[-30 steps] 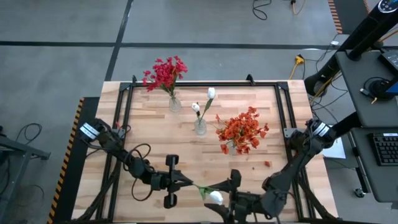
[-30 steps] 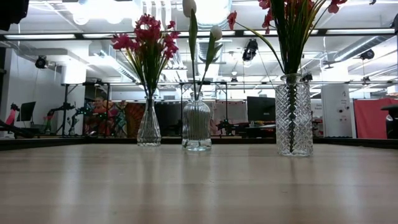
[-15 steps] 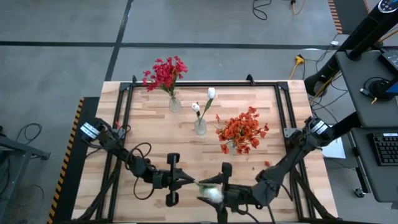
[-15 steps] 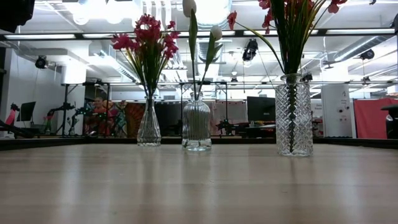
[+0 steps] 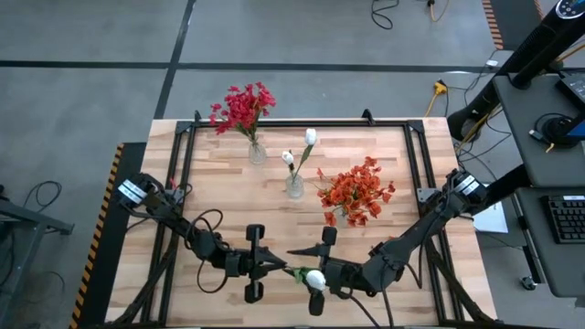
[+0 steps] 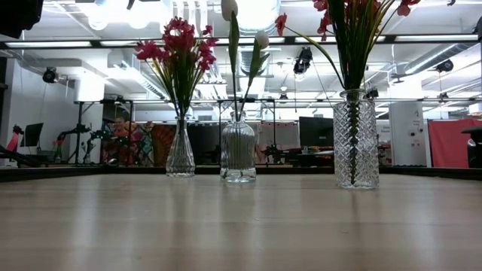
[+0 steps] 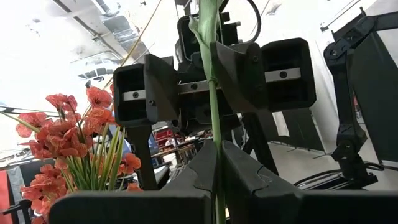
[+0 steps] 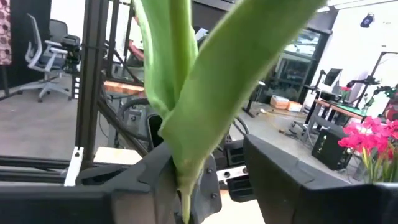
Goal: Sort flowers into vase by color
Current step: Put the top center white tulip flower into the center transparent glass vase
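Nearest the table's front edge, a white flower [image 5: 315, 279] is held in mid-air between the two grippers. The left gripper [image 5: 271, 266] is clamped fully shut on the thin green stalk [image 7: 214, 118], which runs straight up between its dark fingers [image 7: 245, 180] in the left wrist view. The right gripper [image 5: 322, 267] is set around the same stem just beside the white bud, where a broad leaf [image 8: 217, 93] sheathes the stalk; its jaws are partly open, and whether they already bear on the stem cannot be told. The stem is judged light, springy and somewhat slick, so it is best pinched on the bare stalk below the leaf, never on the soft bud. Farther back stand three glass vases: the orange-red bunch [image 5: 356, 193], then the middle vase [image 5: 294, 186] with white buds [image 5: 310, 137], where this flower is judged to belong, and farthest the crimson bunch [image 5: 242, 106].
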Tool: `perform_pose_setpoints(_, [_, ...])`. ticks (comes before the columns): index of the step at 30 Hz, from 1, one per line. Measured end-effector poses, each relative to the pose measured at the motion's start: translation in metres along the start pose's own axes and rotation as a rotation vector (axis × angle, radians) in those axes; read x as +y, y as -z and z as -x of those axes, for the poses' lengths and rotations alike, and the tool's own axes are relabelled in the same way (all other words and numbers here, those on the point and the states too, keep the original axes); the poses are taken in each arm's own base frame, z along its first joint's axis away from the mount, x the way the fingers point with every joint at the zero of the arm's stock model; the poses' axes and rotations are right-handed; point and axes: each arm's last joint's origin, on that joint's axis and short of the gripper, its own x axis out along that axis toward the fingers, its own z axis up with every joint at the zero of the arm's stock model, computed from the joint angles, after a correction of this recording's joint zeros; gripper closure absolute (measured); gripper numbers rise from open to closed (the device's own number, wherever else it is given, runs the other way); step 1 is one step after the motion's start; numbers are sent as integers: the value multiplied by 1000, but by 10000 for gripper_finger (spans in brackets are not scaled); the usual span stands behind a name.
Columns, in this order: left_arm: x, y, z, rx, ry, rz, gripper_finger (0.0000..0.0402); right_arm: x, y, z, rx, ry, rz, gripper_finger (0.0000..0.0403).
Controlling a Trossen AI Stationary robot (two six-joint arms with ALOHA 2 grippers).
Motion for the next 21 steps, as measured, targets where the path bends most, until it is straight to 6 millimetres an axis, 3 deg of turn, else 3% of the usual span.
perform_pose_setpoints(11, [3, 3, 1, 38, -52, -1, 391, 1, 1, 0, 7, -3, 17, 383])
perform_pose_setpoints(21, [10, 16, 9, 88, -71, 110, 314, -3, -3, 2, 27, 6, 10, 389])
